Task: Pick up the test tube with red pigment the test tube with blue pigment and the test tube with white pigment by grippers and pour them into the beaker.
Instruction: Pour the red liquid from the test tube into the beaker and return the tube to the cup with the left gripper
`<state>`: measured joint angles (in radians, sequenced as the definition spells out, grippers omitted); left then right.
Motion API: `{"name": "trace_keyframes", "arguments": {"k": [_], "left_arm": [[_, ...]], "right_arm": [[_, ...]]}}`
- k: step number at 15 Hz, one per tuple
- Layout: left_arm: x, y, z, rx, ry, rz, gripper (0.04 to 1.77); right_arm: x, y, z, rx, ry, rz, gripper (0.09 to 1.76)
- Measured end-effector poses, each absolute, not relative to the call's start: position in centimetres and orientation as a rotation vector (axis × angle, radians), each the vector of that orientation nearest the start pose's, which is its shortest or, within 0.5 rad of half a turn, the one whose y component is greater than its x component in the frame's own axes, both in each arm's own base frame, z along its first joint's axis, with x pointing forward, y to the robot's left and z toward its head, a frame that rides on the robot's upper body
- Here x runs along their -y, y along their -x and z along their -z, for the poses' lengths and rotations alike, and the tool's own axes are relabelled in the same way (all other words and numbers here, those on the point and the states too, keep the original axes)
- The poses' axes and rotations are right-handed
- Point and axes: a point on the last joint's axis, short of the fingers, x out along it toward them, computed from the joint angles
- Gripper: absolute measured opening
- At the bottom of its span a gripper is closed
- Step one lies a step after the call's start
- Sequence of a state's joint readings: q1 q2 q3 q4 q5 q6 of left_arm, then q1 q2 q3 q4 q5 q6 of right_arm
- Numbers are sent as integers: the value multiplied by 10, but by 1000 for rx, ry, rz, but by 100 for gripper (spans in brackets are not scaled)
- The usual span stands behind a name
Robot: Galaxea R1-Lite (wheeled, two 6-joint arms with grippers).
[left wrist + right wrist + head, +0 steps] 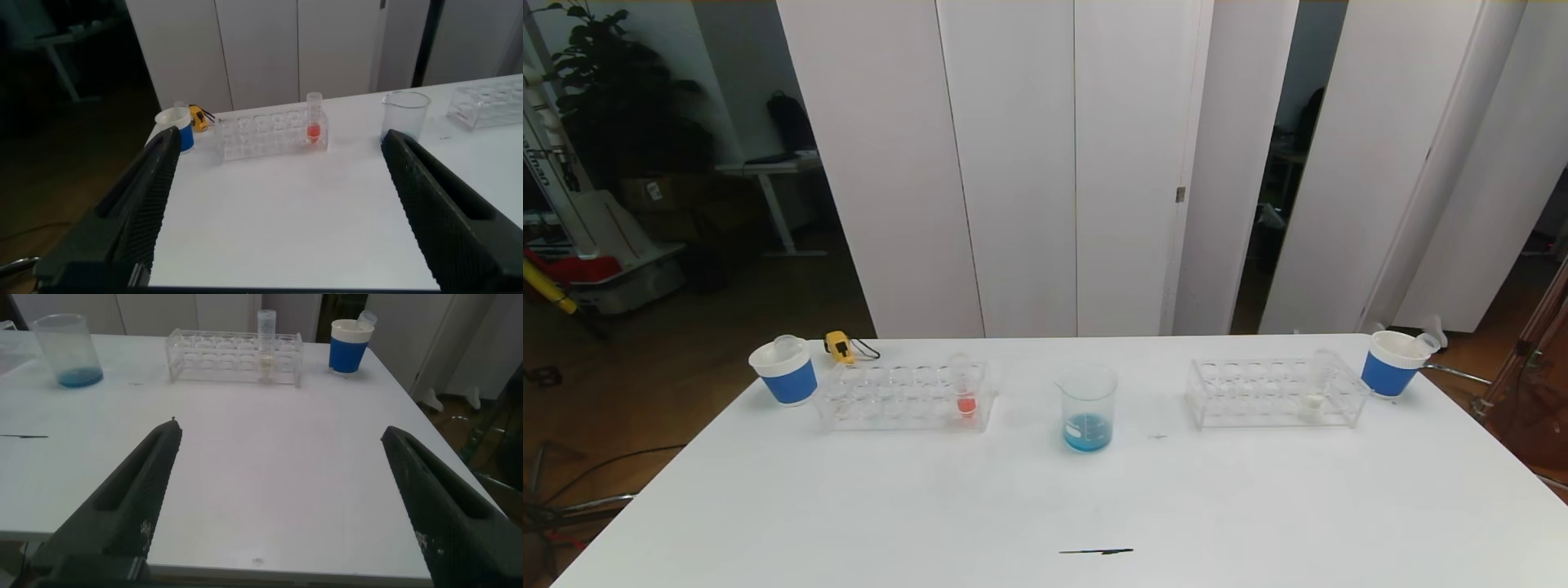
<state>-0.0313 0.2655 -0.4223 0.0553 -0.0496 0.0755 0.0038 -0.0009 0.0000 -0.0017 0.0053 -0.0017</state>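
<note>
The clear glass beaker [1087,408] in the middle of the white table [1045,506] already holds blue liquid. The red tube [965,385] stands in the left see-through rack [903,398], the white tube [1316,384] in the right rack [1274,392]; both need pouring. The left gripper [278,214] and right gripper [282,502] are wide open, holding nothing.
</note>
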Motion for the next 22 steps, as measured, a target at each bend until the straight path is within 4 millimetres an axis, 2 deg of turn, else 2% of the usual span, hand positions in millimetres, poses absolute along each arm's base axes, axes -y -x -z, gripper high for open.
{"name": "trace_keyframes", "arguments": {"k": [4,7,10,13,15,19,22], "left_arm": [[2,-21,-228,112,-68,93,175],[5,-62,-239,63,-53,103,175],[12,-101,-240,-24,-10,152,175],[24,-136,-234,-84,29,216,175],[33,-155,-222,-124,44,249,175],[49,-183,-193,-205,70,294,175],[59,-195,-170,-243,74,322,175]], "right_arm": [[0,23,-76,3,1,-10,175],[0,23,-76,3,1,-10,175],[0,23,-76,3,1,-10,175],[0,23,-76,3,1,-10,175],[0,23,-76,3,1,-10,175],[0,23,-76,3,1,-10,175],[0,23,-76,3,1,-9,175]]}}
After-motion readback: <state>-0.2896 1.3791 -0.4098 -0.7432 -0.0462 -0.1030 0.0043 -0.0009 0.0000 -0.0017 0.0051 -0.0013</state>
